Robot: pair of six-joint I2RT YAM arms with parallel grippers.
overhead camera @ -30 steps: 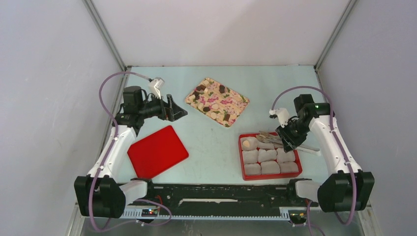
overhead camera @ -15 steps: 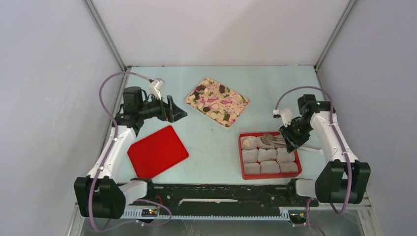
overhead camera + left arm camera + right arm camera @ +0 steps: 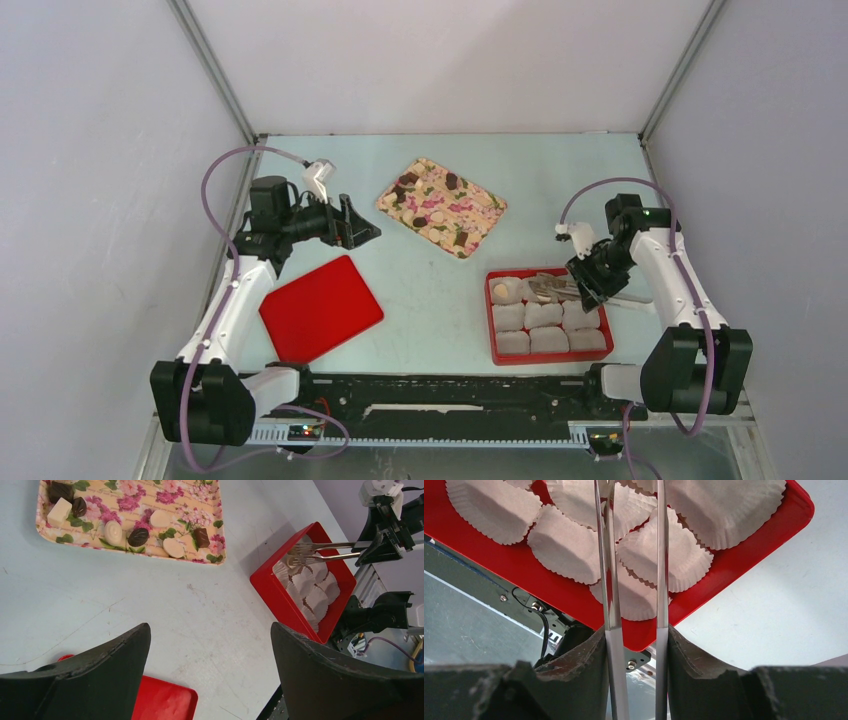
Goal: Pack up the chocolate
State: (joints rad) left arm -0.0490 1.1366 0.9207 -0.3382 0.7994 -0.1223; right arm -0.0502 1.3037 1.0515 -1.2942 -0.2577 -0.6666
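Several dark and cream pieces of chocolate (image 3: 138, 536) lie on the floral tray (image 3: 470, 205), also in the left wrist view (image 3: 150, 500). One cream piece (image 3: 499, 290) sits in the far-left paper cup of the red box (image 3: 493, 320). My right gripper (image 3: 590, 285) is shut on metal tongs (image 3: 556, 288), whose arms reach left over the box's back row. In the right wrist view the tongs (image 3: 610, 580) run up from the right gripper (image 3: 636, 630) over the paper cups, their tips out of frame. My left gripper (image 3: 362, 225) hangs open left of the tray, nothing between its fingers (image 3: 210, 626).
A flat red lid (image 3: 320, 308) lies on the table at the front left, under the left arm. White crinkled paper cups (image 3: 566, 547) fill the red box (image 3: 744, 565). The enclosure's walls stand close on both sides and behind.
The right gripper has drawn back a little to the right and away with the tongs, and the tongs' arms stand slightly wider apart. The left arm has not moved.
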